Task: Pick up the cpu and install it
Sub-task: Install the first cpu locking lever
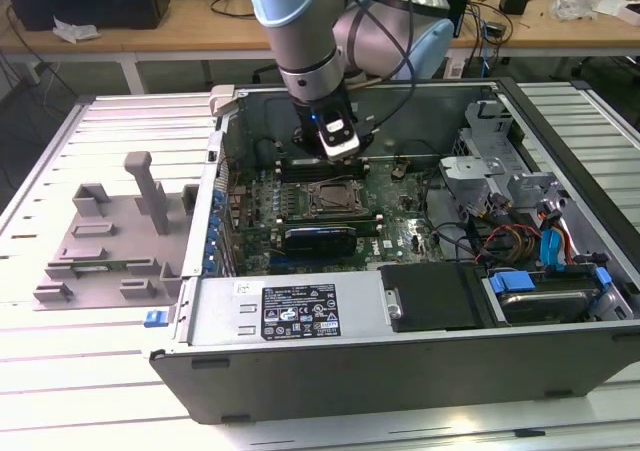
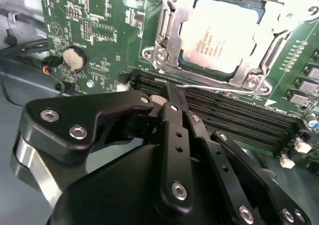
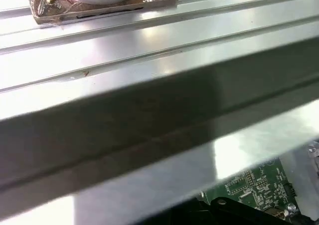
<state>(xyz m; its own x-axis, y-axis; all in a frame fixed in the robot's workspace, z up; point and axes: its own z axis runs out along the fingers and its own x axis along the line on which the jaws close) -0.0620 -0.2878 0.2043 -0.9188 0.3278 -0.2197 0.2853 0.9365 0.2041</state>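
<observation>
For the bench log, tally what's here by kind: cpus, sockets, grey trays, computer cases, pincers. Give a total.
cpu, lying in the socket: 1
socket: 1
grey tray: 1
computer case: 1
pincer: 1
Total: 5

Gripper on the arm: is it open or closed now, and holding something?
Black metal gripper: closed, holding nothing; silver square cpu lies in the motherboard socket.

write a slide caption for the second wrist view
Wrist close-up: the cpu lies in the motherboard socket, with the gripper poised beside it over the memory slots.
</observation>
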